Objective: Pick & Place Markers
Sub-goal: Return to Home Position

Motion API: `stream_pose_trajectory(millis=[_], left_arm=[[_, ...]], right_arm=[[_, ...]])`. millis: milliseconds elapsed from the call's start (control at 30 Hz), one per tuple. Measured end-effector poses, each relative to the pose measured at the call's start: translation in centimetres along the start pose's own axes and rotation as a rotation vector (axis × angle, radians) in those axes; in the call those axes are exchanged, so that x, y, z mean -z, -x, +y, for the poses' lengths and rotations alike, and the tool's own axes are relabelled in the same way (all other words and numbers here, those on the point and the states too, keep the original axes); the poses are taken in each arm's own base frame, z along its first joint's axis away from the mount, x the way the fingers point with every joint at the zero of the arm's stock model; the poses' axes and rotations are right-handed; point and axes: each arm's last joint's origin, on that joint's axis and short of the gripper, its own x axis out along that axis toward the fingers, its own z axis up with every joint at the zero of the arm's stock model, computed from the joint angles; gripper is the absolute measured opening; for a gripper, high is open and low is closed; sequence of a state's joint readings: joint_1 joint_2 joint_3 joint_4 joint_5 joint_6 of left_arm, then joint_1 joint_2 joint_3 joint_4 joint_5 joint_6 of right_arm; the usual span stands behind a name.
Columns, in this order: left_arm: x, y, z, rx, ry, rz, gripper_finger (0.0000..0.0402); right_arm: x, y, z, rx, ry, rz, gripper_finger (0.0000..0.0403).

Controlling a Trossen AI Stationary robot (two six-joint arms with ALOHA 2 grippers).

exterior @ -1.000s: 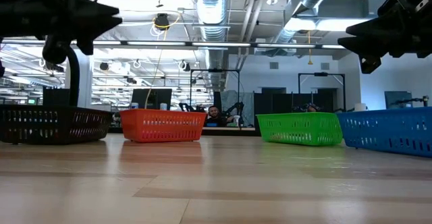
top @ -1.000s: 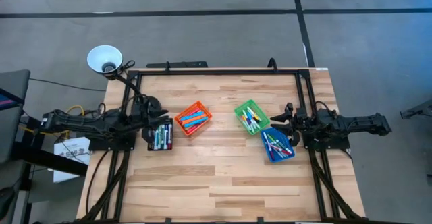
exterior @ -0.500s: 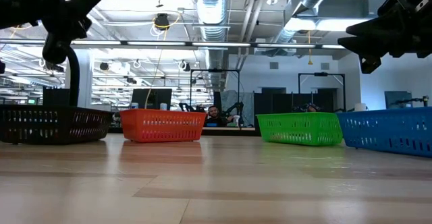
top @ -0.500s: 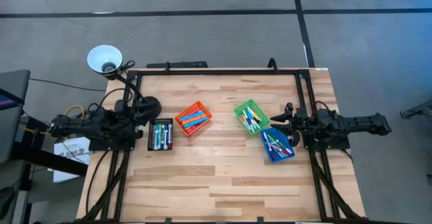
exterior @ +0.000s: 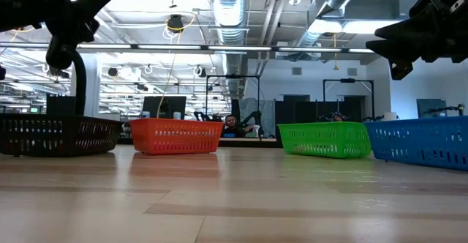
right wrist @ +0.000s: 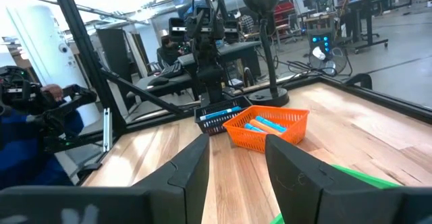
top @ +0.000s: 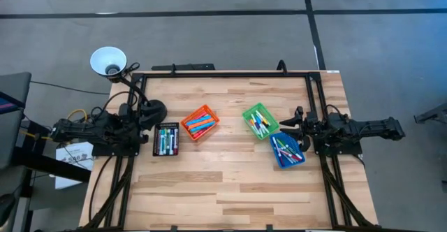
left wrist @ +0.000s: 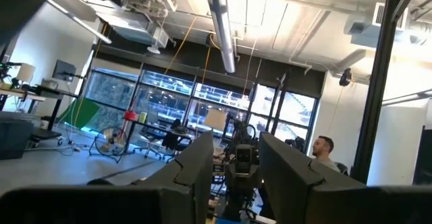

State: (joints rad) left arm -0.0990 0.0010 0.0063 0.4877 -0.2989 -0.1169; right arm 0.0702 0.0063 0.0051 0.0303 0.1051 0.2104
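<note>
The markers (top: 200, 124) lie in four bins on the wooden surface (top: 209, 183): the orange bin (top: 214, 113), the black bin (top: 155, 140) just left of it, and the green bin (top: 245, 113) and blue bin (top: 275, 152) to its right. The left end effector (left wrist: 235, 143) hangs spread and empty beyond the black bin. The right end effector (right wrist: 236, 143), likewise spread, hangs just past the green and blue bins.
</note>
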Motion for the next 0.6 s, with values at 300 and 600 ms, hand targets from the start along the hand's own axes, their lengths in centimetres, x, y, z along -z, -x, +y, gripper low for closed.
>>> stream_pose_trajectory(millis=[300,600], left_arm=[[0.15,0.0,0.02,-0.002,-0.005,0.015,0.0116],[0.44,0.01,0.05,-0.005,-0.014,0.044,0.0116]], right_arm=[[0.0,0.0,0.0,0.0,0.0,0.0,0.0137],[0.01,0.0,0.0,0.0,0.0,0.0,0.0139]])
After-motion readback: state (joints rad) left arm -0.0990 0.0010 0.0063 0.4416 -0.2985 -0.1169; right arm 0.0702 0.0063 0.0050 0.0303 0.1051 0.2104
